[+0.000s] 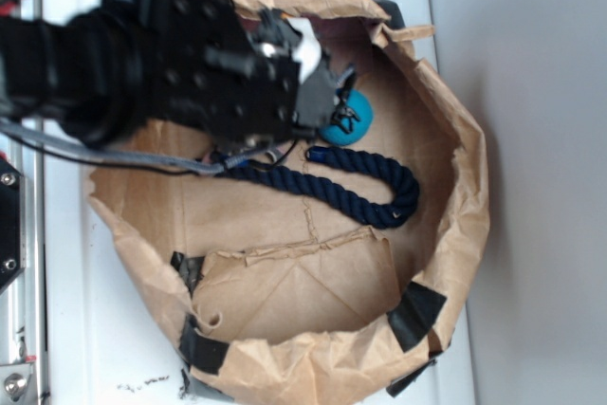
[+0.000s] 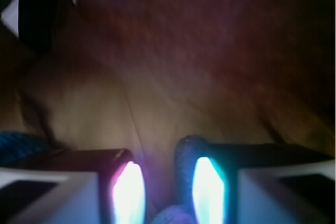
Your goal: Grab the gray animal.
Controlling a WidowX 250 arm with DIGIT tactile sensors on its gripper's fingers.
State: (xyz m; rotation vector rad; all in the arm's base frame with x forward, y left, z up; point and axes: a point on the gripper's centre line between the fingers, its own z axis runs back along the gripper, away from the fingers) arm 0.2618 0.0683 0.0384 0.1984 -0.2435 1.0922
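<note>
- Gray animal (image 1: 305,52): in the exterior view I made out only a small bit, at the near side of my arm, by the left end of the navy rope. Most of the toy was hidden under my arm.
- My gripper (image 1: 332,106) was down inside the bag, just beside the teal ball (image 1: 353,122) and above the near end of the navy rope (image 1: 379,182).
- Wrist view was dark and blurred. My gripper (image 2: 168,182) showed two lit fingers (image 2: 128,190) standing narrowly apart, with brown paper floor beyond them.
- A dim bluish lump sat low in the gap. I could not tell what it was, or whether the jaws were pressing on it.
- No gray fur, red eyes or pink ears were readable between the fingers.
- Progress, as I judged it: the approach was made, but no grasp was confirmed.
- Left to do: get the toy squarely between the fingers, close, then lift it clear of the rope and ball.
</note>
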